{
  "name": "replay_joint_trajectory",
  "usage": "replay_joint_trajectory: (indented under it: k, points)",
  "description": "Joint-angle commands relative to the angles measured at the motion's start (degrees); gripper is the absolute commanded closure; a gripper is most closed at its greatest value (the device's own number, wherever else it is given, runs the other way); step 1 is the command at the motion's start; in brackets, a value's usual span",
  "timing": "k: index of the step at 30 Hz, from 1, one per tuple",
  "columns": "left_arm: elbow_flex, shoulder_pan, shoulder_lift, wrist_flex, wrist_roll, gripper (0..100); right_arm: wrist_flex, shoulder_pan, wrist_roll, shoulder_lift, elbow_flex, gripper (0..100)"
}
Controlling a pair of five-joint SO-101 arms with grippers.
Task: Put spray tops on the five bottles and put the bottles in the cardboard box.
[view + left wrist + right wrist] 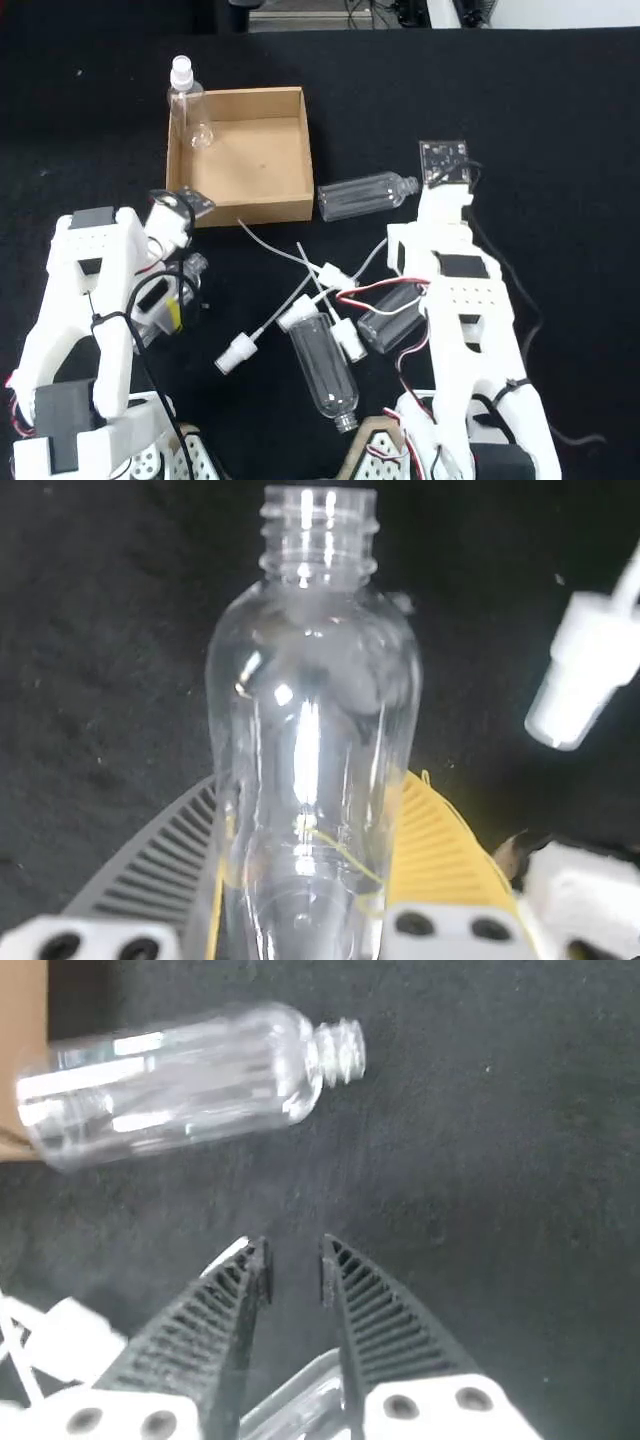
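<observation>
1. Clamped in the left tool (pixel 300 880) by its lower body: a clear uncapped bottle (pixel 312 710), near the front left corner of the cardboard box (pixel 292 150). Keeps the threaded neck free, most likely so a top can be pushed on.
2. Just beside that neck, not touching it: a white spray top (pixel 585 670) lying on the black surface (pixel 560 110).
3. Inside the box, leaning into the far left corner: a capped bottle (pixel 188 105). Suggests one of the five is finished.
4. Between the arms: more spray tops (pixel 236 354) with thin dip tubes (pixel 270 242) crossing one another. Also a bare bottle (pixel 325 372) on its side, neck toward the arm bases, and a half-covered bottle (pixel 388 318) tucked under the right arm.
5. Right tool (pixel 293 1260): black ridged fingers (pixel 200 1330) a narrow gap apart, gripping nothing. Points toward a lying bottle (pixel 180 1075) just beside the box's right wall, neck away from the box. The next pick is probably a spray top.
6. From above: gives the layout and the count of what is left to cap. From the left wrist: gives the grip itself, with a grey finger (pixel 160 850) and a yellow one on either side of the bottle. From the right wrist: settles the gap at the tips and the line toward the lying bottle.
</observation>
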Motion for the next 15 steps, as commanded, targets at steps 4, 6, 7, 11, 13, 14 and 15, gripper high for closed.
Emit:
replay_joint_trajectory:
  k: [4, 6, 7, 11, 13, 14, 15]
  points:
    - [1.8, -1.54, -2.81, -4.13, 13.63, 97, 15.21, -9.93, 5.71, -1.27, -10.59, 93.5]
    - [4.26, -4.0, -5.1, -6.51, 15.74, 97, 18.81, -14.77, 10.99, -1.27, -11.47, 93.5]
    - [5.32, -5.14, -6.86, -7.21, 16.44, 97, 20.04, -17.49, 13.54, -1.27, -11.47, 93.5]
    - [9.19, -11.38, -15.56, -8.44, 19.43, 97, 24.09, -27.87, 20.84, -1.27, -11.38, 93.4]
    - [10.24, -15.78, -19.87, -8.09, 21.1, 97, 26.37, -32.79, 22.24, -1.27, -12.44, 92.8]
    - [10.42, -18.15, -21.27, -7.91, 21.8, 97, 27.52, -35.43, 22.51, -1.1, -13.23, 91.2]
    - [10.51, -20.44, -22.95, -7.91, 22.59, 97, 28.22, -38.15, 22.77, -0.84, -13.67, 88.4]
